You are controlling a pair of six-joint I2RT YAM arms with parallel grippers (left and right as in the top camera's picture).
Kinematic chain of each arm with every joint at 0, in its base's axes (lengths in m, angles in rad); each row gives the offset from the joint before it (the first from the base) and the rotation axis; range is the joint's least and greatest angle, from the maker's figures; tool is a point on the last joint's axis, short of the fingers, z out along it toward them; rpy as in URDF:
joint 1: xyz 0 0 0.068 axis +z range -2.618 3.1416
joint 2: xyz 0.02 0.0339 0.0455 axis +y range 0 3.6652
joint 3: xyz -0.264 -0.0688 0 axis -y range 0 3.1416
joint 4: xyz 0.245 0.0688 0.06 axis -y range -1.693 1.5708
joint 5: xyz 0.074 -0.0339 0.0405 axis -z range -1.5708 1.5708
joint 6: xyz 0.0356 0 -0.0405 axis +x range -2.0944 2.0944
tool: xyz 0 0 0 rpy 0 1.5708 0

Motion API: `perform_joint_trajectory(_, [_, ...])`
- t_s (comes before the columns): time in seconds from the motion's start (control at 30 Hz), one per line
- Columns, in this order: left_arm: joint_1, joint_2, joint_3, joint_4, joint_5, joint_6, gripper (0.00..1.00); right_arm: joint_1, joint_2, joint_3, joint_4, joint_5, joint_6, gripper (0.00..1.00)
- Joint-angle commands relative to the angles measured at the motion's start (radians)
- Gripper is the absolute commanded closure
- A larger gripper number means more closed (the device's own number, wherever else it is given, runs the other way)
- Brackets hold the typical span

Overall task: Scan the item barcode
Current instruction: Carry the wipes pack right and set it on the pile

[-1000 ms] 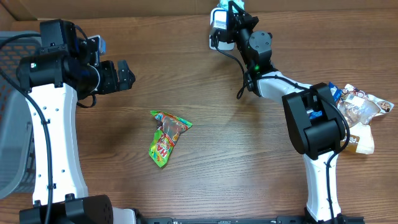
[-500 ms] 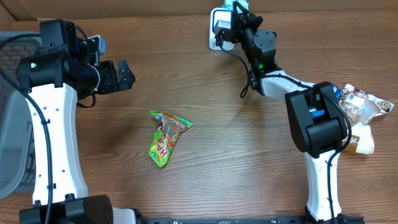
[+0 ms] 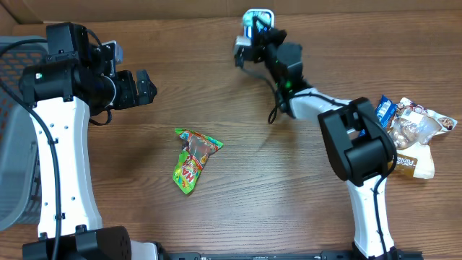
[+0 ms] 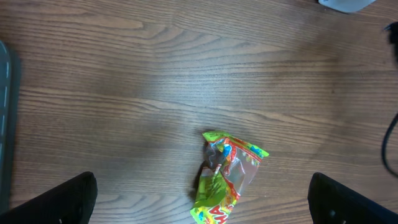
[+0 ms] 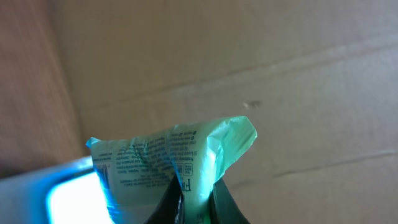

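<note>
Swung leftward, right pincer (image 5: 193, 202) pinches a green packet (image 5: 186, 152) before cardboard (image 5: 280, 74); left pincer (image 3: 146, 88) spread above wooden table (image 3: 274, 180).

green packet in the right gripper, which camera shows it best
Right wrist: the green packet sits close up, print visible, pinched in the right gripper. Overhead shows the gripper at the scanner, the packet barely visible. Left wrist doesn't show it.

A mock shop checkout in a lab — wood tabletop (image 3: 253, 188), glowing scanner (image 3: 260, 13), snack packs (image 3: 415, 130), grey basket (image 3: 14, 87), cardboard wall (image 5: 280, 81) behind.
</note>
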Motion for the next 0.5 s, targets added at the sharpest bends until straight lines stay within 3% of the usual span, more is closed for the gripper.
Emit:
perform_joint_trajectory(0.0, [-0.002, -0.004, -0.005, 0.0, 0.012, 0.023, 0.0, 0.058, -0.153, -0.024, 0.027, 0.122, 0.045, 0.96])
perform_joint_trajectory(0.1, [-0.002, -0.004, -0.005, 0.0, 0.012, 0.023, 0.0, 0.115, -0.239, -0.058, -0.013, 0.236, 0.13, 0.96])
perform_joint_trajectory(0.23, [-0.002, -0.004, -0.005, 0.0, 0.012, 0.023, 0.0, 0.216, -0.368, -0.073, -0.331, 0.375, 0.253, 0.96])
perform_joint_trajectory(0.33, [-0.002, -0.004, -0.005, 0.0, 0.012, 0.023, 0.0, 0.293, -0.446, -0.073, -0.653, 0.409, 0.486, 0.96])
perform_joint_trajectory(0.47, [-0.002, -0.004, -0.005, 0.0, 0.012, 0.023, 0.0, 0.365, -0.478, -0.073, -0.834, 0.475, 0.863, 0.96])
